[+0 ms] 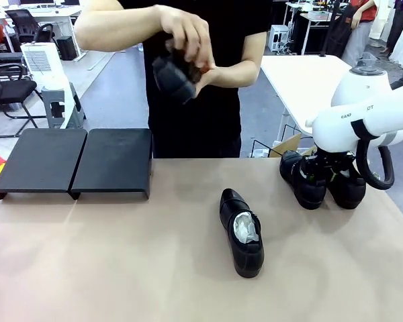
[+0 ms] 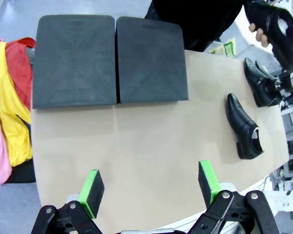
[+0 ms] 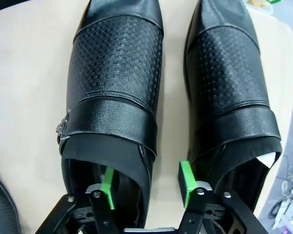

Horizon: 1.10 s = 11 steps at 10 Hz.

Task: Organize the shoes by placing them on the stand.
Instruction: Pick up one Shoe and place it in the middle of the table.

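Front across table (image 1: 121, 268), left wrist overhead, right wrist near shoes (image 3: 117, 73)

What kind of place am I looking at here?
Probably a robot lab in an open office: a white robot arm works at the table, with office chairs and white desks behind.

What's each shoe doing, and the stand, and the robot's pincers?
Stand: bare, no shoes on it.
Middle shoe: lying on the table, white paper inside.
Buckle shoe: standing on the table.
Neighbour shoe: standing right beside it.
Fourth shoe: held up in the person's hands.
Left pincer: open, empty.
Right pincer: open, one finger inside the buckle shoe, one outside.
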Each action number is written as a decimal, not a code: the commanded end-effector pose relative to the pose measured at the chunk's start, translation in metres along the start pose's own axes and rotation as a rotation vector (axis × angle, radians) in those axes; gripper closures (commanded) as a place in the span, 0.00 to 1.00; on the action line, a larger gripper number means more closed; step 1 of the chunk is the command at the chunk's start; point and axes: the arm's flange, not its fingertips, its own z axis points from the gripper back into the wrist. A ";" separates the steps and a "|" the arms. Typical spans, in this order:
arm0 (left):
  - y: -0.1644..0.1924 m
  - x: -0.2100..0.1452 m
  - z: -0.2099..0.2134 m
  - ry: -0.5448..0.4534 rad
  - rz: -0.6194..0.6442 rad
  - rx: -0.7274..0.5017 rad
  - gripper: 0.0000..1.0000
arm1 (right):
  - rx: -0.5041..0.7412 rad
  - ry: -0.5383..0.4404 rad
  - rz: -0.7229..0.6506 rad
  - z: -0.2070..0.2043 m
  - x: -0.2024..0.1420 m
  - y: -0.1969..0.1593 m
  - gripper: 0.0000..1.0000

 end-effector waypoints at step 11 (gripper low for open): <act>0.001 0.001 0.001 0.002 -0.008 -0.013 0.00 | 0.023 0.061 -0.024 0.014 0.002 0.008 1.00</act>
